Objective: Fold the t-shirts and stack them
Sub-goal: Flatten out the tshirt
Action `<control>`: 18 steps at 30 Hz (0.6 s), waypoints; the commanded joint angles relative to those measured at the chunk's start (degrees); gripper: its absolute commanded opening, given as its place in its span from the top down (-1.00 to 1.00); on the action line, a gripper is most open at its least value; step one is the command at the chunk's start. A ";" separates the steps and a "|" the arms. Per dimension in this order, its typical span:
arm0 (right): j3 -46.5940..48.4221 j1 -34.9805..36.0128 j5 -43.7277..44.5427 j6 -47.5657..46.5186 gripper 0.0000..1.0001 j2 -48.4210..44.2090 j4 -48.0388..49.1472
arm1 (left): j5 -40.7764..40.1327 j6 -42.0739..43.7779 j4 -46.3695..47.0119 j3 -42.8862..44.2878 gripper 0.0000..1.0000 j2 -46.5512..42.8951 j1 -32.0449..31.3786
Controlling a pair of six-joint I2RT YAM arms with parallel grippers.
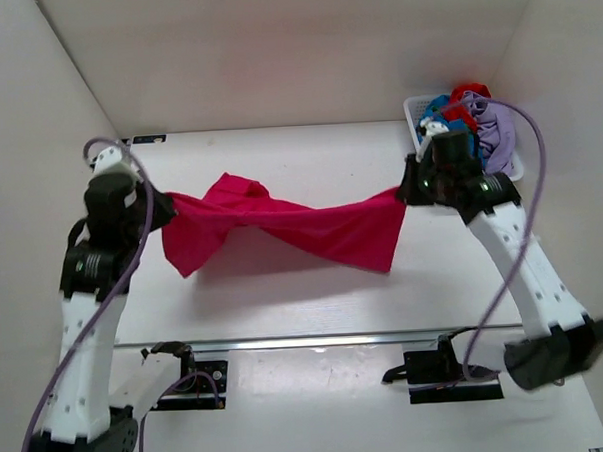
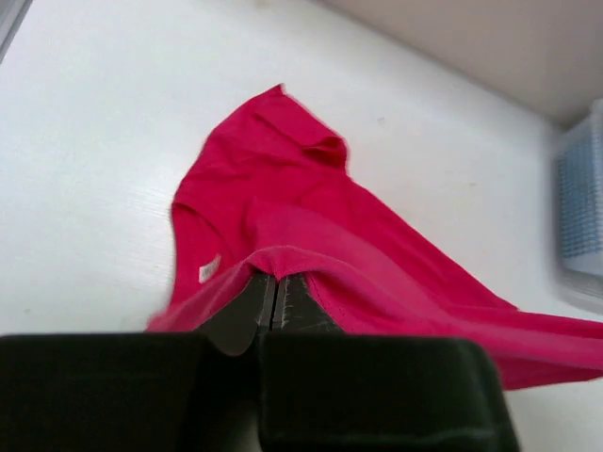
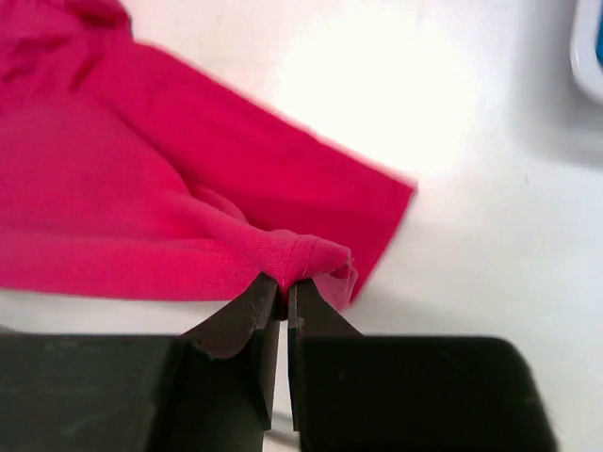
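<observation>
Top view: the magenta t-shirt [image 1: 312, 231] is strung in the air between the two arms and over the table [image 1: 315, 315], on the left-arm side of the white basket [image 1: 413, 109]. One end is near the basket and the other well apart from it. A twist is seen mid-span and the lower edge sags, so the cloth is judged light, limp and soft, with no stiffness to hold a shape. The left gripper [image 1: 166, 207] is clamped on the end far from the basket, and the right gripper [image 1: 405, 191] on the end just beside it. The heaped shirts [image 1: 469, 109], blue, red and lavender, are left lying in the basket. Left wrist view: the jaws are closed down to a thin slit on a hemmed edge, with the rest of the shirt trailing toward the basket at the right border. Right wrist view: the jaws are pinched narrow on a small bunched knot of cloth, with a corner of the basket seen at top right. That bunched pinch is judged likely to slip under tension. A hold at hem corners or shoulder seams is advised, with the fabric spread flat and the twist taken out before any fold is made.
</observation>
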 commanded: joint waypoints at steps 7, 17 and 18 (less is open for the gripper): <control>41.97 -5.99 -4.76 -9.81 1.00 44.47 4.34 | 3.42 7.70 11.15 22.68 1.00 40.90 4.96; 60.41 -11.70 -4.06 -11.31 1.00 39.17 12.57 | 7.65 7.71 11.24 59.22 1.00 47.12 12.18; 57.35 -11.79 -3.36 -12.01 1.00 36.89 13.19 | 6.69 7.88 10.81 59.39 1.00 46.66 11.39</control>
